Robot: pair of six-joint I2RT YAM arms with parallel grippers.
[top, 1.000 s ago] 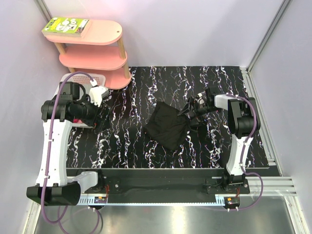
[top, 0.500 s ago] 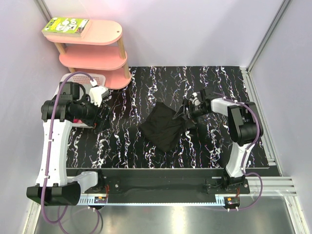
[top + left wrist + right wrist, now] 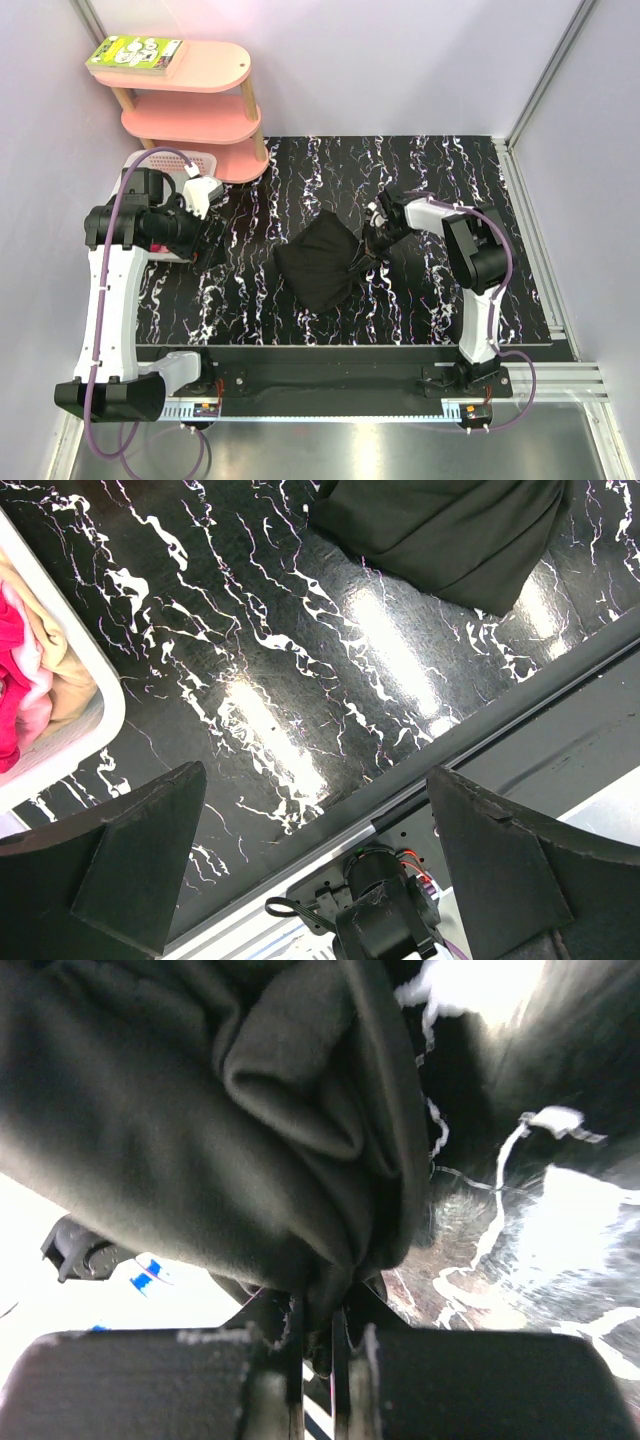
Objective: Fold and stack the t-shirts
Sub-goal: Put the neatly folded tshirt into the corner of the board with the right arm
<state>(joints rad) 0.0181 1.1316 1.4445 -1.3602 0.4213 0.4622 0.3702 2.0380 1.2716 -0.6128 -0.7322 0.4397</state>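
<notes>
Black t-shirt [image 3: 315,265] is lying folded and mostly flat at the centre of the marbled table [image 3: 300,170], creased and not spread open. No print is showing.

White basket [image 3: 150,158] is sitting at the table's 10 o'clock corner. The left wrist view is showing red/pink cloth [image 3: 15,690] and something beige inside it, too cropped to name as shirts.

Left gripper [image 3: 315,850] is hanging at the 9 o'clock side just beside the basket, fingers spread wide, holding nothing, well apart from the black shirt.

Right gripper [image 3: 368,243] is reaching in at the shirt's 3 o'clock edge. In its own view the fingers [image 3: 290,1335] are pinched together on a thin fold of the black cloth, the rest bulging above them.

Risks, as judged:
- The bite is looking shallow; a quick pull is likely to slip the cloth free.
- The fold may be holding several layers, so lifting could be raising a clump, not a single edge.
- With only one arm on it, the shirt is likely to drag and twist more than open out.
</notes>
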